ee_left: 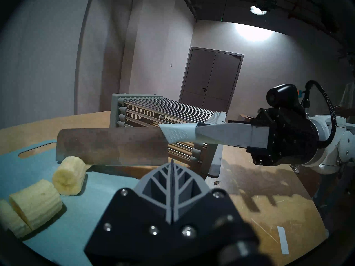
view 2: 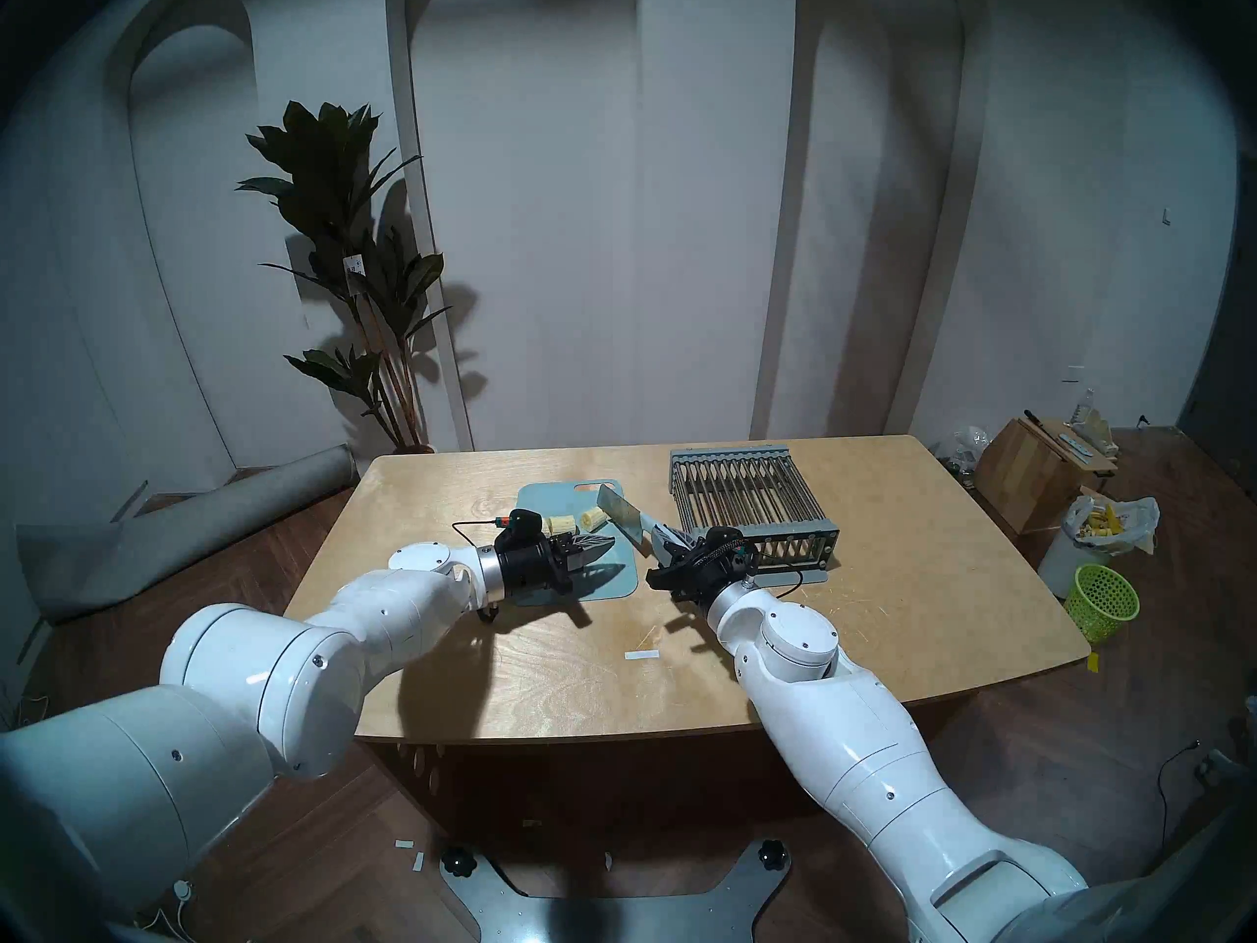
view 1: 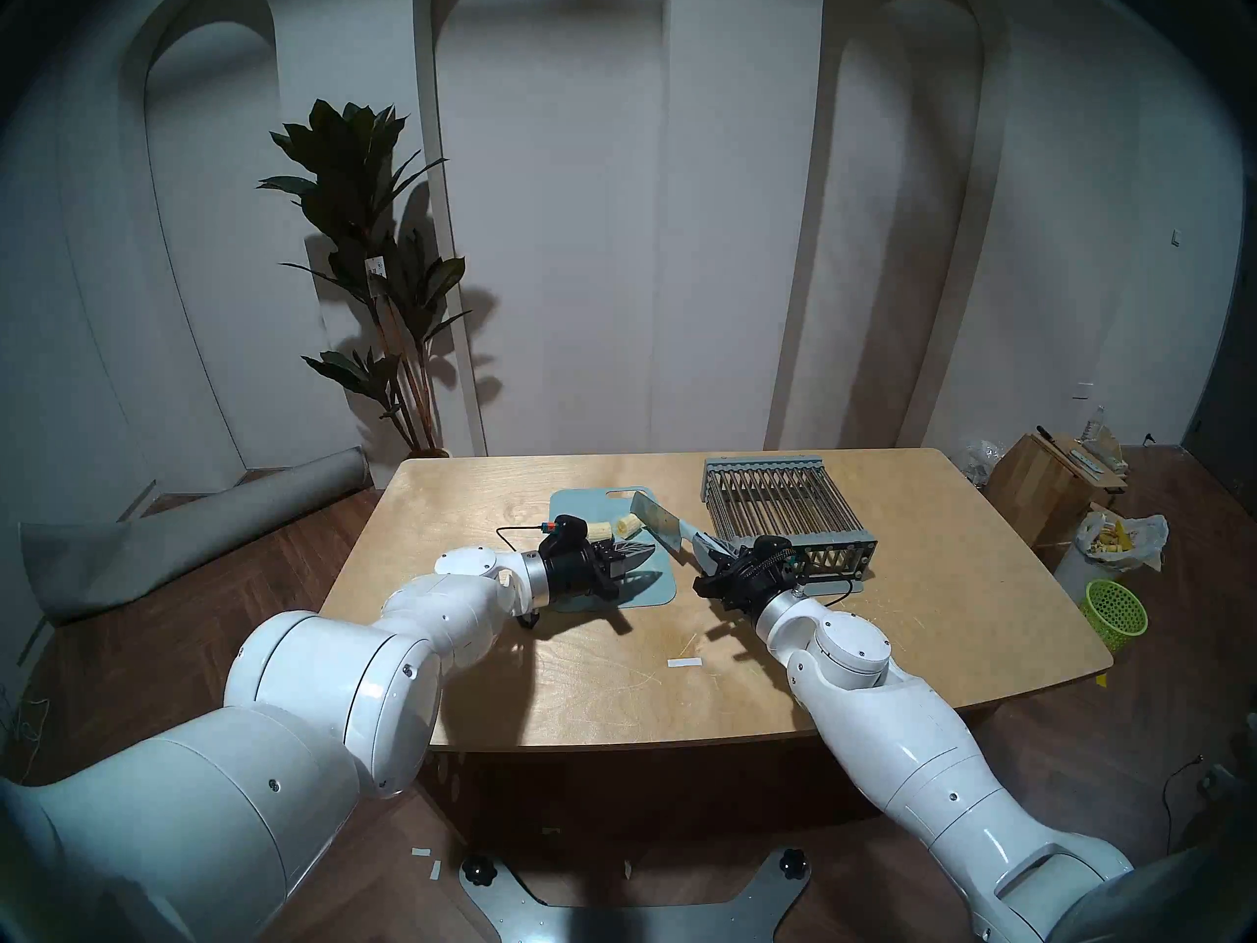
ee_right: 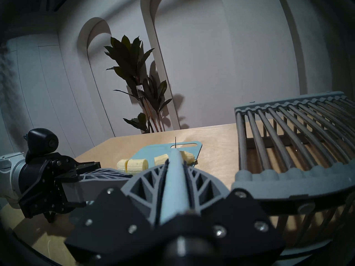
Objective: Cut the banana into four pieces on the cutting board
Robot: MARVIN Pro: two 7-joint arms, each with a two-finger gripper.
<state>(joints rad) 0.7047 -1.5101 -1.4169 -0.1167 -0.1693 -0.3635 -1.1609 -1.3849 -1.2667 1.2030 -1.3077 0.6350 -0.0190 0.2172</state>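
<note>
Peeled cream-yellow banana (ee_right: 134,164) lies in four chunks on blue-grey plastic cutting board (view 1: 653,589) near desk's far edge; left claw (ee_left: 172,163) closed empty, right claw (ee_right: 173,163) gripping pale-handled cleaver (ee_left: 115,146).

Banana (ee_left: 69,176) chunks: pale cream-yellow. Cutting board (ee_left: 80,227): blue-grey, plain. Knife (ee_left: 209,134): pale grey-blue handle w/ dotted grip patch, dull brownish-looking blade. Rack (ee_right: 299,125): grey frame, metallic bars. Table (view 1: 952,581): light wood grain. Gripper fingers (ee_left: 163,188): grey, leaf-vein ribbing, black mounts.

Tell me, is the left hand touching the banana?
Apart. The right wrist view shows the shut left hand empty, with a small gap to the banana.
</note>
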